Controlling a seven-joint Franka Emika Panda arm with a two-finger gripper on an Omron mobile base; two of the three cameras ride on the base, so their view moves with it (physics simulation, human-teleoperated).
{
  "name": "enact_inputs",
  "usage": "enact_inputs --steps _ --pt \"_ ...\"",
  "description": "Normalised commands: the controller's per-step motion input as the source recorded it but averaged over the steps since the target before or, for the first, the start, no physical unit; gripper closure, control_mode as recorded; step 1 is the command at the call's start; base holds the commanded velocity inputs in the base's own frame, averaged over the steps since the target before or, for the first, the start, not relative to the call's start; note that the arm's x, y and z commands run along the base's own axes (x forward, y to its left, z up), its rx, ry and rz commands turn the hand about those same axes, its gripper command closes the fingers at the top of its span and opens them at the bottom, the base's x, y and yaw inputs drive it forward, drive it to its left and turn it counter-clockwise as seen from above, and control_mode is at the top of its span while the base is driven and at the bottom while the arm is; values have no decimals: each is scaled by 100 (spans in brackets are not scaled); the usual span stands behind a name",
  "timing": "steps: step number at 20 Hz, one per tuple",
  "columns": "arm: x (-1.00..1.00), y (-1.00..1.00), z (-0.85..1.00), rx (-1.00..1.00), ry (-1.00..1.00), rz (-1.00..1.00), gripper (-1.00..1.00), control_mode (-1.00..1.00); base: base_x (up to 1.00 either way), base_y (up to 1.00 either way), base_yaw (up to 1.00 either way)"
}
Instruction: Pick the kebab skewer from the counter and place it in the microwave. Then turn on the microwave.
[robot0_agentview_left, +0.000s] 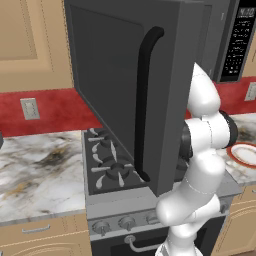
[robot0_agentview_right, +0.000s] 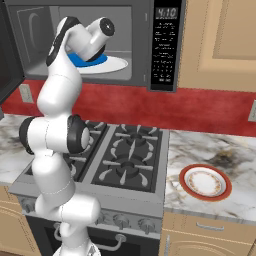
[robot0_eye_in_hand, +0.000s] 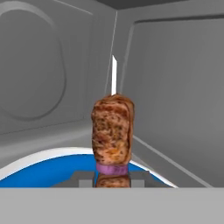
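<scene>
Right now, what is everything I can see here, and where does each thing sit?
microwave: one, dark grey, above the stove, door swung open
turntable: one, white, inside the microwave
blue plate: one, on the turntable
kebab skewer: one, brown meat, held upright over the blue plate
stove: one, grey, between the counters
counter: marble, either side of the stove
red-rimmed plate: one, on the counter right of the stove
gripper: dark fingers, shut on the skewer
</scene>
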Motion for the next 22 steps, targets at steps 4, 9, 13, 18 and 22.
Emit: enact_inputs --steps 4,9,13,18,22 --pt "2 0 -5 0 0 0 100 -100 0 0 0" --pt "0 1 -9 0 0 0 100 -100 0 0 0" --pt "0 2 -9 0 0 0 100 -100 0 0 0" --pt "1 3 -8 0 0 0 100 -100 0 0 0" --pt "1 2 -8 0 0 0 100 -100 0 0 0"
